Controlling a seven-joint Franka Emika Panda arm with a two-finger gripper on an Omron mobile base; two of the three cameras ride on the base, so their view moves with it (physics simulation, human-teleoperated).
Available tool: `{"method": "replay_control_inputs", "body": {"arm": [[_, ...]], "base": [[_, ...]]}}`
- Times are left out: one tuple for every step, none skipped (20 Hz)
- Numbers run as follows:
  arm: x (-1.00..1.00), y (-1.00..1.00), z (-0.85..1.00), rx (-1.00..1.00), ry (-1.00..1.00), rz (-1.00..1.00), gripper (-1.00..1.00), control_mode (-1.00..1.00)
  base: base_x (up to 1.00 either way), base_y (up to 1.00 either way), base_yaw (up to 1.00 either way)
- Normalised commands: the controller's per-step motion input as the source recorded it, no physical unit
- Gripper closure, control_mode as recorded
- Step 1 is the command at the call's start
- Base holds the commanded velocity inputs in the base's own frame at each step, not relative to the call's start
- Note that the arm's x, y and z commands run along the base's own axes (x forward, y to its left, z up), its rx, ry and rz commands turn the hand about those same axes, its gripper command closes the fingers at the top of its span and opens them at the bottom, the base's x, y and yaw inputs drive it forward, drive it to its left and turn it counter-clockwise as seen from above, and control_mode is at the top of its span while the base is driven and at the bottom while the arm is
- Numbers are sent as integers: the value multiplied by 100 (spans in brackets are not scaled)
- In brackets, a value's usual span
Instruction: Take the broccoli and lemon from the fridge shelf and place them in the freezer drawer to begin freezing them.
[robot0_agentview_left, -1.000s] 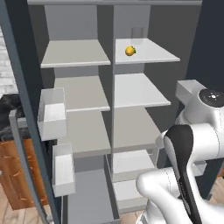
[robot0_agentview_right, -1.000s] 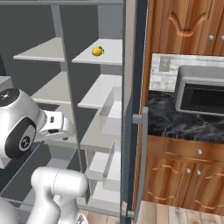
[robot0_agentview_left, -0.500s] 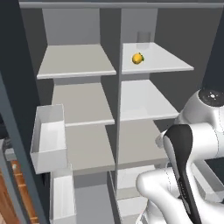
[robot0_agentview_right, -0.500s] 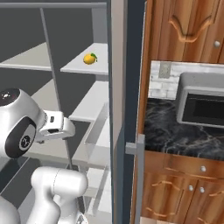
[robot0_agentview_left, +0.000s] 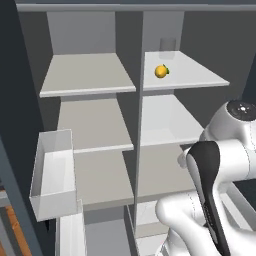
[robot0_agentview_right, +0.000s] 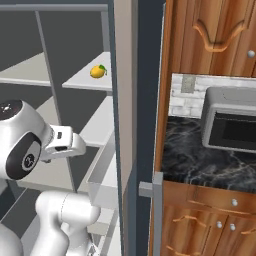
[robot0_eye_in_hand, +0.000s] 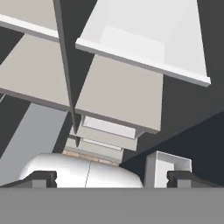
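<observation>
1. Looking at the fridge, you see the lemon (robot0_agentview_left: 161, 71) sitting on the top right shelf (robot0_agentview_left: 200, 80), near the middle post (robot0_agentview_left: 138, 125). It is high up and well away from the arm.
2. Your tool (robot0_eye_in_hand: 112, 178) has its two dark tips spread wide apart, with nothing between them. It points down at the low shelves, not up at the fruit.
3. You may miss the broccoli. No green lump can be picked out in these pictures, so you cannot tell where it lies. If you grab only the lemon, half the job stays undone.
4. The lemon is round and small. If you push it with one tip before you close, it could roll back on the shelf or off the front edge.
5. The reach up is long. The arm's big white elbow (robot0_agentview_left: 235, 145) sits close to the right shelves, so a fast swing could bump a shelf edge.
6. The clear door bin (robot0_agentview_left: 52, 175) sticks out on the left side. The fridge side wall (robot0_agentview_right: 125, 100) stands just beside the arm on the right. A wide turn could hit either one.
7. A grey box shape (robot0_eye_in_hand: 168, 168) shows low down in the hand view, but you cannot tell if it is the freezer drawer. If the drawer is shut or not under the tool, a dropped fruit lands on the floor.
</observation>
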Motion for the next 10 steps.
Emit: {"method": "replay_control_inputs", "body": {"arm": [[39, -3, 68, 0, -6, -3, -100, -100], [43, -2, 91, 0, -14, -4, -100, -100], [48, -1, 93, 0, -15, -2, -100, -100], [44, -6, 100, 0, -18, -4, -100, -100], [45, -6, 100, 0, -17, -3, -100, -100], [44, -6, 100, 0, -14, -3, -100, -100], [45, -8, 100, 0, -15, -2, -100, -100], [40, -14, 100, 0, -15, -3, -100, -100], [39, -14, 93, 0, -12, -5, -100, -100], [36, -6, 89, 0, -12, -6, -100, -100]], "base": [[0, 0, 0], [0, 0, 0], [0, 0, 0], [0, 0, 0], [0, 0, 0], [0, 0, 0], [0, 0, 0], [0, 0, 0], [0, 0, 0], [0, 0, 0]]}}
